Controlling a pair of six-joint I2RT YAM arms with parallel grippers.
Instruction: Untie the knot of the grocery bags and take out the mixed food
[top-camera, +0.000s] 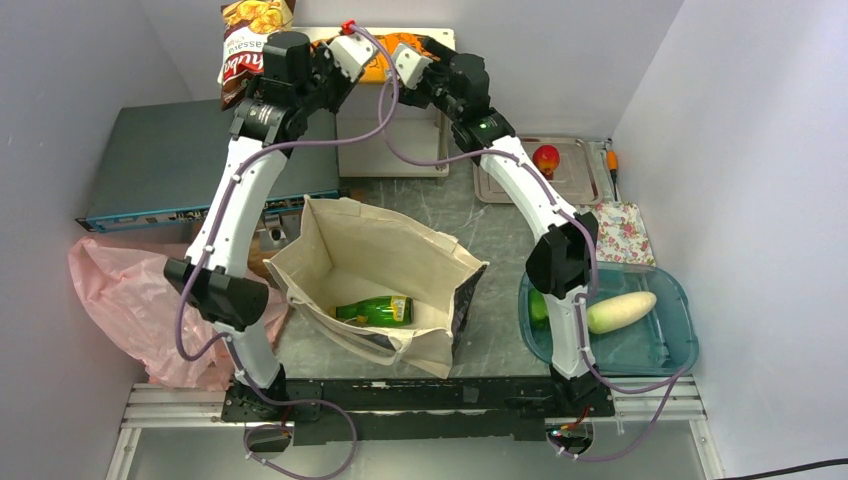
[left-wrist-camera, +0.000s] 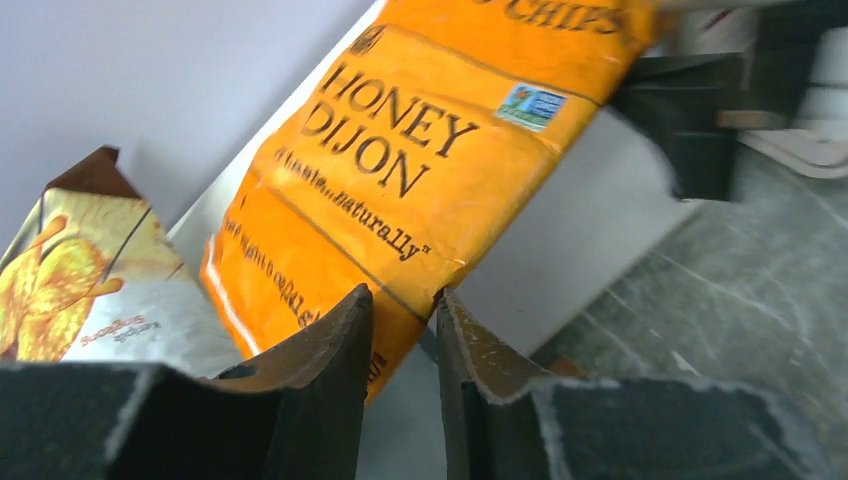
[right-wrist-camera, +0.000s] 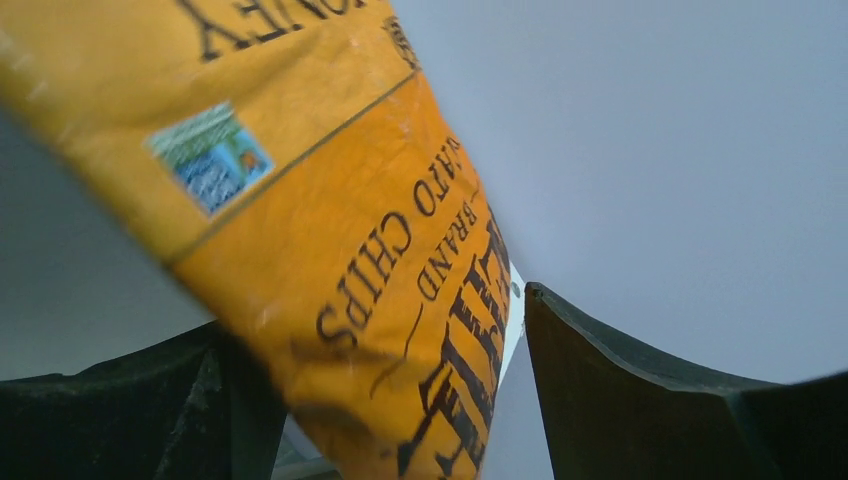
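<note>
The orange chip bag (top-camera: 375, 70) is held up at the far back between both grippers. My left gripper (top-camera: 345, 50) is nearly closed on its lower corner (left-wrist-camera: 400, 200), with the corner between the fingertips. My right gripper (top-camera: 405, 60) is open, its jaws wide around the bag's other end (right-wrist-camera: 380, 300) and not pressing it. The brown-red chip bag (top-camera: 250, 40) leans at the back left and also shows in the left wrist view (left-wrist-camera: 80, 270). The beige tote (top-camera: 370, 250) stands open in the middle with the green bottle (top-camera: 375, 311) inside. The pink plastic bag (top-camera: 120, 290) lies crumpled at the left; I cannot make out its knot.
A white stand (top-camera: 390, 150) sits under the grippers. A blue bin (top-camera: 680, 330) at the right holds the white radish (top-camera: 622, 310) and the green pepper (top-camera: 538, 305). A red fruit (top-camera: 546, 158) lies on a grey tray (top-camera: 580, 185). A dark grey box (top-camera: 160, 160) is at the back left.
</note>
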